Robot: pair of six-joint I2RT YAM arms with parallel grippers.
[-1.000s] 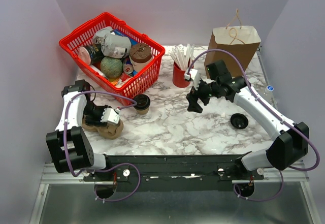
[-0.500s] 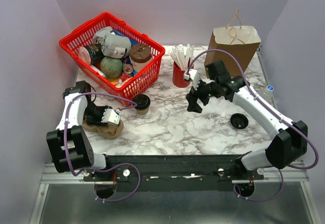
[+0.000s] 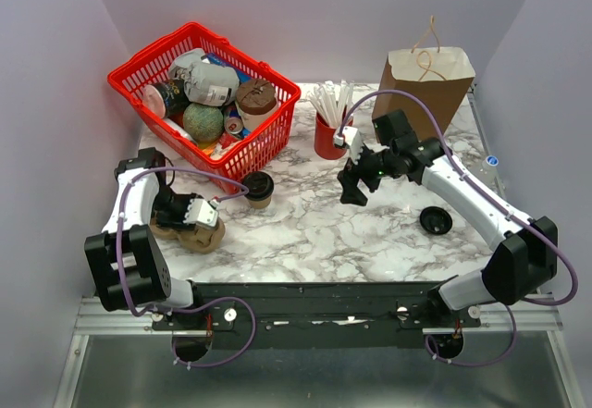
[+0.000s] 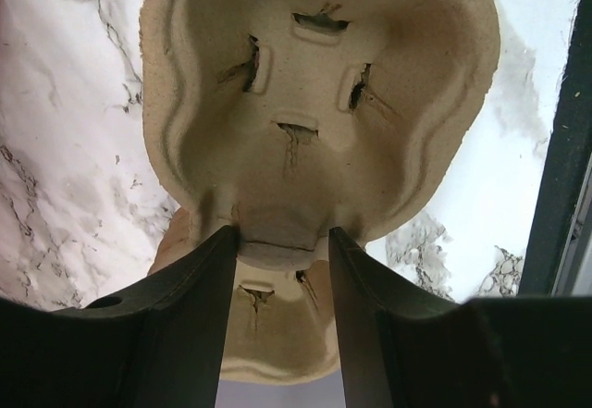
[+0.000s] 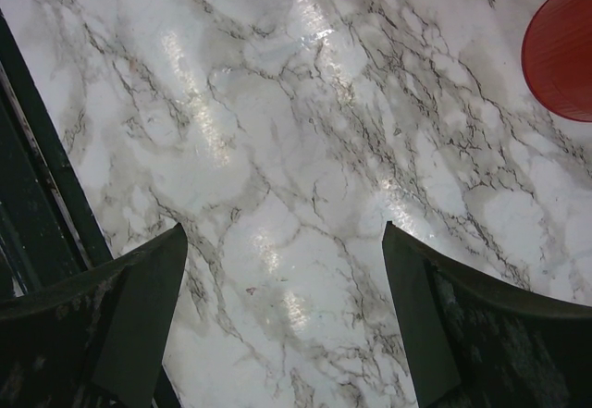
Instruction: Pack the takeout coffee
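The takeout coffee [image 3: 258,187], a small brown cup with a black lid, stands on the marble table just in front of the red basket. To its left lies a tan pulp cup carrier [image 3: 191,235]. My left gripper [image 3: 188,222] points down onto it. In the left wrist view the carrier [image 4: 314,103] fills the frame, and my left gripper [image 4: 282,241] is closing on its narrow middle neck, both fingers touching it. My right gripper [image 3: 352,190] hangs open over bare marble right of the coffee, and in its wrist view this right gripper [image 5: 282,241] holds nothing.
A red basket [image 3: 274,139] full of groceries stands at the back left. A red cup of straws [image 3: 328,137], also in the right wrist view [image 5: 564,52], and a brown paper bag [image 3: 427,84] stand at the back right. A loose black lid [image 3: 436,220] lies under the right arm.
The right arm has drifted slightly left and toward the back. The left gripper's jaws have drawn in a little on the carrier's neck.
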